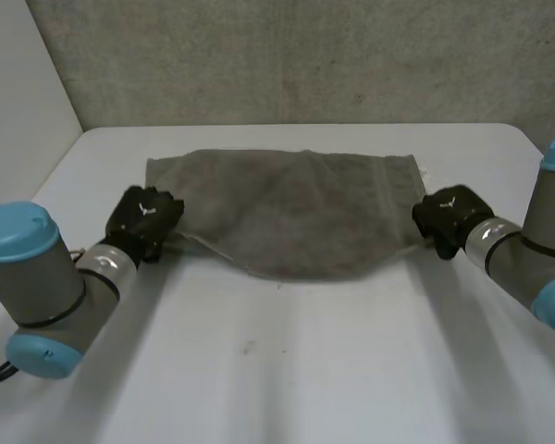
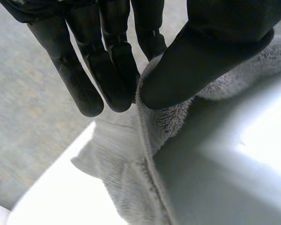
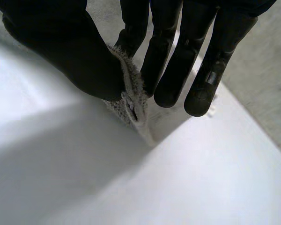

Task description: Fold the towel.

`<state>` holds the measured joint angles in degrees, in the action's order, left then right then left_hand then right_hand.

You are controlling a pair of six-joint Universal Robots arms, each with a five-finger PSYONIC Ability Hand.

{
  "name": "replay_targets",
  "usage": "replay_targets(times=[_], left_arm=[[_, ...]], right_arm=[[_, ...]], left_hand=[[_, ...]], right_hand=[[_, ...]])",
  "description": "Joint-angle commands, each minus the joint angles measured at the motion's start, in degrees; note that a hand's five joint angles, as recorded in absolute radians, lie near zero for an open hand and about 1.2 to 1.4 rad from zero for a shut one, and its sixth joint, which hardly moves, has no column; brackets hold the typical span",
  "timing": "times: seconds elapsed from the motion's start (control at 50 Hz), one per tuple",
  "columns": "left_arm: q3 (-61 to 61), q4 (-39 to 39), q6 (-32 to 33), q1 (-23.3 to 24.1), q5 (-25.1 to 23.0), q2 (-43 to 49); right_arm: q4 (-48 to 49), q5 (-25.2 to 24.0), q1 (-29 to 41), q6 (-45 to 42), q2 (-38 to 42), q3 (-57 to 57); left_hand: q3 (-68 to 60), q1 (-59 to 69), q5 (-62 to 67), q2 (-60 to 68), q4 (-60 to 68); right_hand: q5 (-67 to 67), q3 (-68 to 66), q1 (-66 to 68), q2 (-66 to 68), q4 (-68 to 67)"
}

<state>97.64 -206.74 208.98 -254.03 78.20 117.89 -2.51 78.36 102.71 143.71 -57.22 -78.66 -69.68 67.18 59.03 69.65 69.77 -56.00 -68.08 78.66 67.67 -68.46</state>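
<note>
A grey towel (image 1: 287, 211) lies spread across the white table (image 1: 287, 370), its near edge sagging in a curve between my two hands. My left hand (image 1: 144, 220) holds the towel's near left corner. In the left wrist view the thumb (image 2: 196, 61) and fingers (image 2: 107, 65) pinch the towel (image 2: 131, 187) edge between them. My right hand (image 1: 449, 218) holds the near right corner. There the thumb (image 3: 79, 61) presses a fold of towel (image 3: 131, 101) against the fingers (image 3: 173, 61).
A grey wall (image 1: 305, 55) rises behind the table's far edge. Bare tabletop stretches from the towel to the near edge. My two arms come in low at both sides.
</note>
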Motion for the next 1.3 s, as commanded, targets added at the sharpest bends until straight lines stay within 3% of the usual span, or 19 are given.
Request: replay_targets(times=[0.02, 0.06, 0.1, 0.24, 0.42, 0.68, 0.72, 0.74, 0.76, 0.78, 0.92, 1.02, 1.06, 1.12, 1.16, 1.3], left_arm=[[0.98, 3.18, 2.3, -0.06, 0.11, -0.39], [0.98, 3.8, 3.1, -0.14, 0.11, -0.21], [0.98, 3.89, 4.06, -0.84, 0.46, 0.23], [0.8, 3.54, 4.06, -2.25, 0.9, 2.16], [1.33, 3.54, 4.06, -3.04, 1.08, 2.52], [2.82, 3.63, 4.41, -4.19, 5.21, 1.81], [3.87, 3.45, 5.03, -4.1, 5.21, 1.64], [3.88, 3.45, 5.03, -4.1, 5.21, 1.64], [4.31, 3.54, 5.47, -4.19, 5.21, 1.64], [4.75, 3.63, 5.9, -4.1, 5.21, 1.55], [7.47, 4.07, 10.38, -4.1, 5.38, -2.3], [12.14, 5.47, 15.23, -4.1, 5.03, -8.65], [13.81, 6.97, 17.16, -3.92, 4.94, -10.93], [16.97, 11.63, 20.85, -3.75, 4.94, -16.03], [19.95, 18.18, 23.65, -3.92, 4.94, -22.41], [22.33, 30.15, 24.63, -4.62, 3.89, -33.94]], right_arm=[[-2.15, -0.4, -1.19, -0.01, -4.73, -2.72], [-2.15, -0.76, -2.07, -0.01, -6.15, -3.79], [-1.97, -1.02, -3.3, -0.1, -7.64, -5.36], [-1.27, -1.11, -3.66, 0.08, -7.55, -7.3], [0.31, -1.02, -4.36, -0.01, -7.03, -7.65], [1.54, -0.41, -6.03, -0.27, -6.68, -7.65], [1.54, -0.49, -6.12, -0.27, -6.59, -7.65], [1.54, -0.49, -6.12, -0.27, -6.59, -7.65], [1.46, -0.58, -6.2, -0.19, -6.59, -7.65], [1.46, -0.84, -6.21, -0.27, -6.59, -7.65], [-0.92, -0.41, -6.29, -1.06, -7.2, -7.65], [-8.92, -0.67, -7.61, -5.72, -8.52, -8.8], [-15.83, -1.11, -10.06, -10.88, -10.44, -10.89], [-18.93, -1.11, -10.78, -13.72, -11.95, -12.31], [-23.75, -1.2, -11.74, -18.88, -16.06, -15.46], [-27.98, -1.72, -16.04, -26.19, -25.55, -18.64]], left_hand=[[-6.51, 9.01, 7.17, 6.54, 6.42], [0.25, 2.24, 0.4, -0.23, -0.34], [17.0, -14.5, -16.34, -16.97, -17.09], [28.65, -26.16, -28.0, -28.62, -28.74], [29.19, -26.69, -28.53, -29.16, -29.28], [24.14, -21.64, -23.49, -24.11, -24.23], [11.09, -8.6, -10.44, -11.06, -11.18], [11.02, -8.52, -10.37, -10.99, -11.11], [-3.8, 6.3, 4.45, 3.83, 3.71], [-10.26, 12.75, 10.91, 10.28, 10.16], [-10.32, 12.82, 10.97, 10.35, 10.23], [-10.32, 12.82, 10.97, 10.35, 10.23], [-10.32, 12.82, 10.97, 10.35, 10.23], [-10.32, 12.82, 10.97, 10.35, 10.23], [-10.32, 12.82, 10.97, 10.35, 10.23], [-10.32, 12.82, 10.97, 10.35, 10.23]], right_hand=[[-14.0, -11.92, 1.34, 12.33, -11.54], [-14.0, -11.92, 1.34, 12.33, -11.54], [-14.0, -11.92, 1.34, 12.33, -11.54], [-14.0, -11.92, 1.34, 12.33, -11.54], [-14.0, -11.92, 1.34, 12.33, -11.54], [-14.0, -11.92, 1.34, 12.33, -11.54], [-14.0, -11.92, 1.34, 12.33, -11.54], [-14.0, -11.92, 1.34, 12.33, -11.54], [-14.0, -11.92, 1.34, 12.33, -11.54], [-14.0, -11.92, 1.34, 12.33, -11.54], [-14.0, -11.92, 1.34, 12.33, -11.54], [-14.0, -11.92, 1.34, 12.33, -11.54], [-14.0, -11.92, 1.34, 12.33, -11.54], [-14.0, -11.92, 1.34, 12.33, -11.54], [-14.0, -11.92, 1.34, 12.33, -11.54], [-14.0, -11.92, 1.34, 12.33, -11.54]])
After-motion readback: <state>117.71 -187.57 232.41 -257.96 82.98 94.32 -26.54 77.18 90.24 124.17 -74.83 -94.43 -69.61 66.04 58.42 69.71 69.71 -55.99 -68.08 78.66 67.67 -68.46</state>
